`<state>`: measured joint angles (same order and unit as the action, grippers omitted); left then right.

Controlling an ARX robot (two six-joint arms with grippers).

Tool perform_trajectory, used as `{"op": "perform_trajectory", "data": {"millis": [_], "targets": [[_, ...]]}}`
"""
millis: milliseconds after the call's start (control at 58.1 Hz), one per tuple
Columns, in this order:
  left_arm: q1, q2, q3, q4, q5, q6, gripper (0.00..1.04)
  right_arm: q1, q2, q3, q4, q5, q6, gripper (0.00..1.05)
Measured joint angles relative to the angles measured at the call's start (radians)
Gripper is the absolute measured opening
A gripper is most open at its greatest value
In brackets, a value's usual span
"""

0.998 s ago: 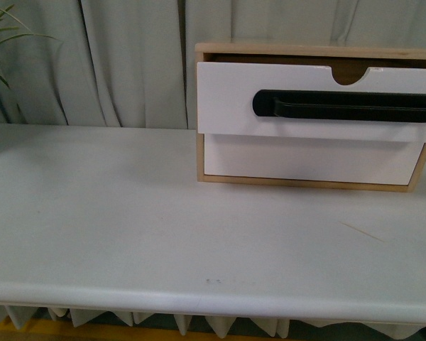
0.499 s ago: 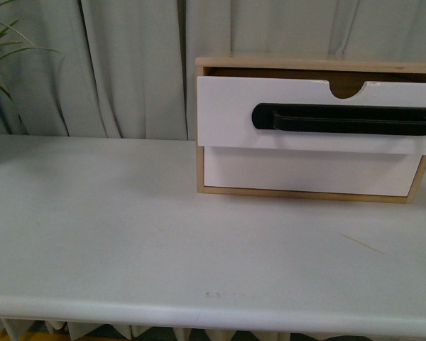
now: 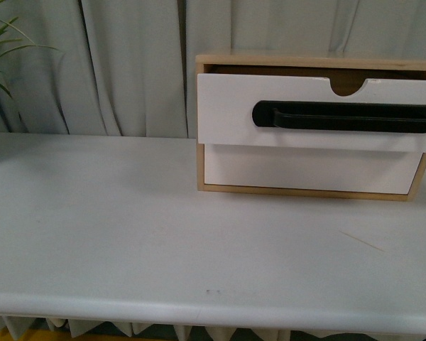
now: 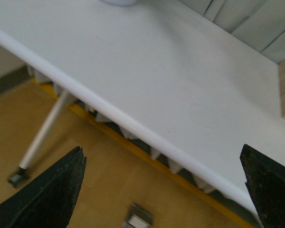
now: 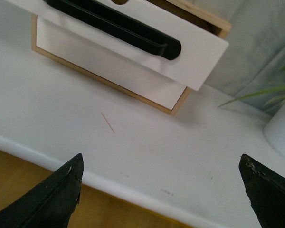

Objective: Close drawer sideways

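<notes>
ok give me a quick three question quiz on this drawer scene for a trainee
1. True or false: the upper drawer, the one with the black bar handle, stands partly out of the wooden box.
2. The right gripper is: A) shut on the handle; B) open, holding nothing, away from the box; C) pressing the drawer front.
3. Which drawer has no handle?

Key: 1 true. 2 B. 3 the lower drawer, plain white.
</notes>
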<state>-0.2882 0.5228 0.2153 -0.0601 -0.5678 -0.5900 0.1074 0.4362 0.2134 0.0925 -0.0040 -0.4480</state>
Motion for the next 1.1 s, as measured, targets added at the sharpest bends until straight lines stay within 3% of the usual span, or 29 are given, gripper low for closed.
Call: {"op": "perform_trajectory", "data": {"millis": [138, 430, 860, 1101], "targets": [[-0.031, 0.179, 0.083, 0.061, 0.076, -0.232, 0.99, 0.029, 0.171, 0.090, 0.051, -0.023, -0.232, 0.96], [-0.146, 0.553, 0.276, 0.253, 0.133, -0.575, 0.99, 0.025, 0.436, 0.153, 0.266, -0.053, -0.491, 0.96], [-0.295, 0.961, 0.632, 0.367, 0.171, -0.671, 0.99, -0.069, 0.739, 0.230, 0.478, -0.099, -0.607, 0.96], [-0.312, 1.072, 0.775, 0.336, 0.187, -0.673, 0.99, -0.074, 0.856, 0.301, 0.524, -0.105, -0.618, 0.96]]}}
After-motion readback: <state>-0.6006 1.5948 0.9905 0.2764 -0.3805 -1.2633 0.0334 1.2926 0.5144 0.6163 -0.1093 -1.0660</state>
